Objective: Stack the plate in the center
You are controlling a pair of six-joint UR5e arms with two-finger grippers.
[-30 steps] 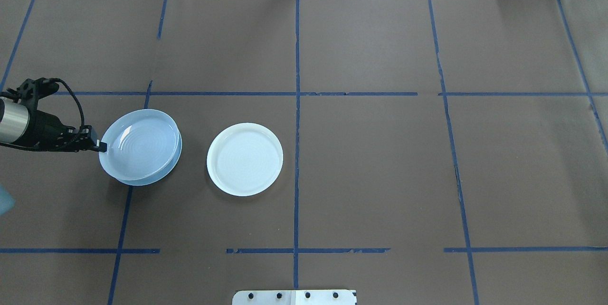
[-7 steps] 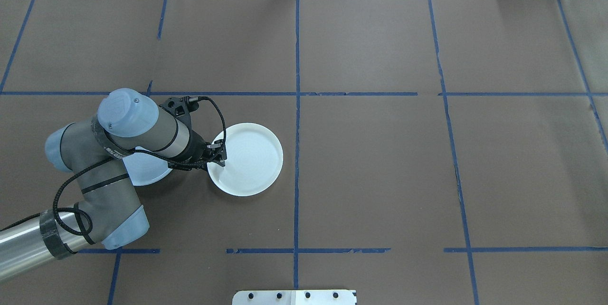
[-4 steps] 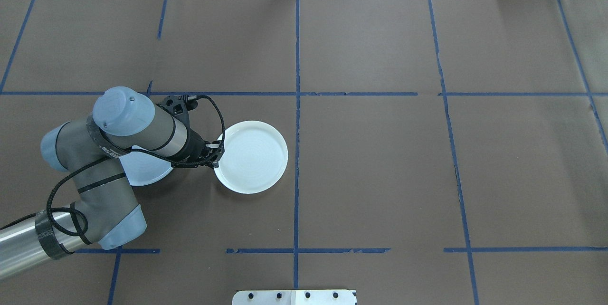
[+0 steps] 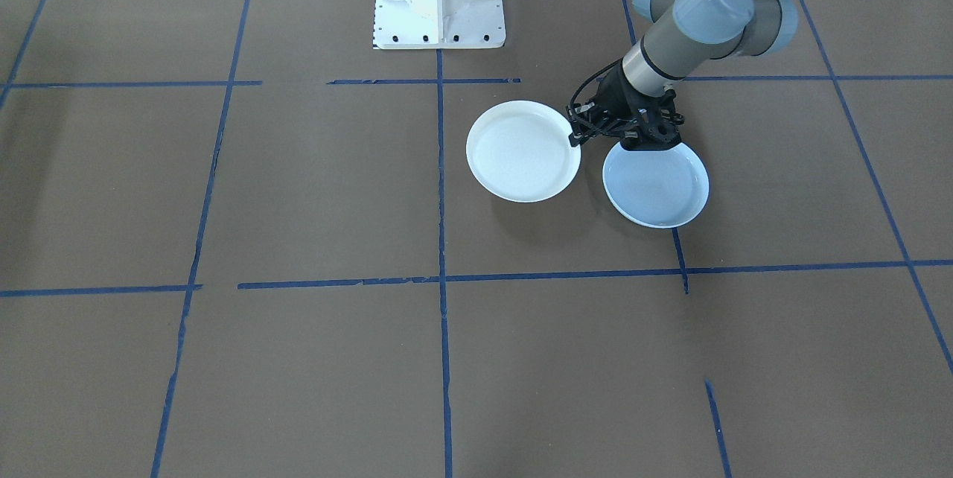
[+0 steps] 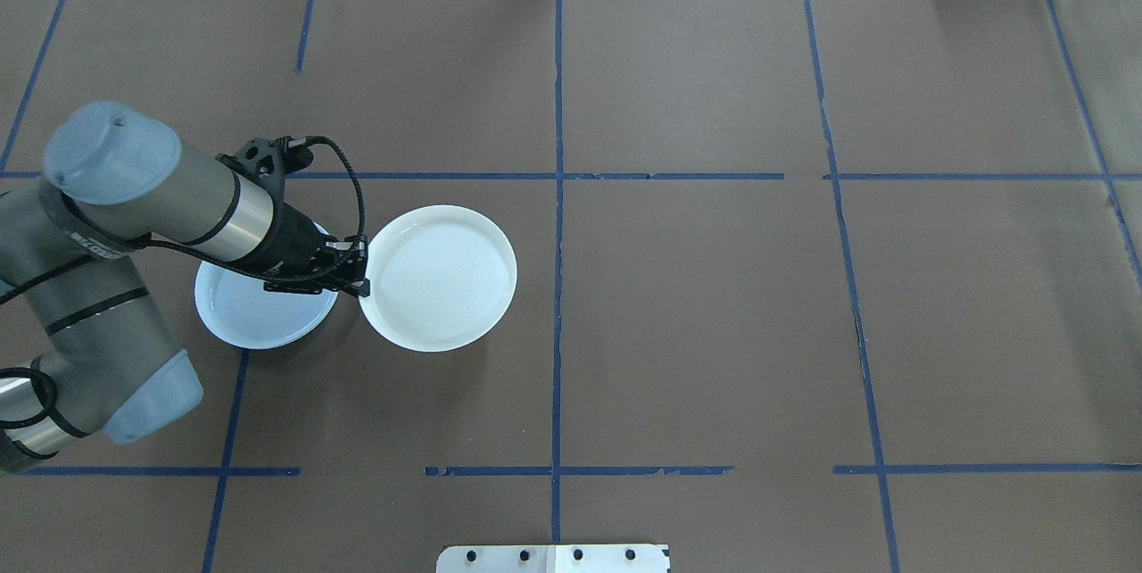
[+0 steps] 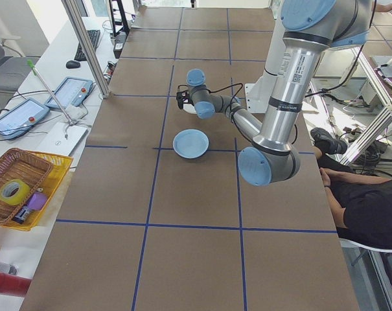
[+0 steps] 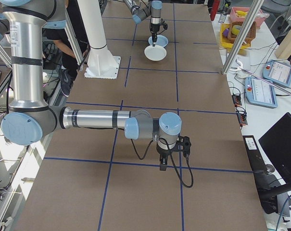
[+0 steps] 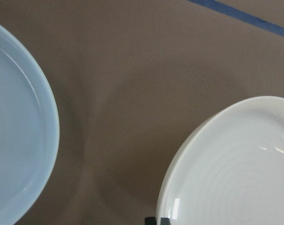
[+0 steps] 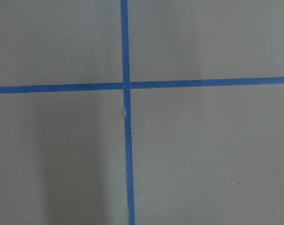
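Pinching white plate rim, left tool; right tool's opening indiscernible, exterior-right view only

Robotics laboratory. Brown paper-covered table gridded with blue tape; aluminium frame posts at the edges; teach pendants and cabling on side benches at upper left of the exterior left view.

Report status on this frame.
Left gripper shut on white plate rim, plate lifted. Light blue plate on table beside it. Right gripper: cannot tell. Nothing in the way.
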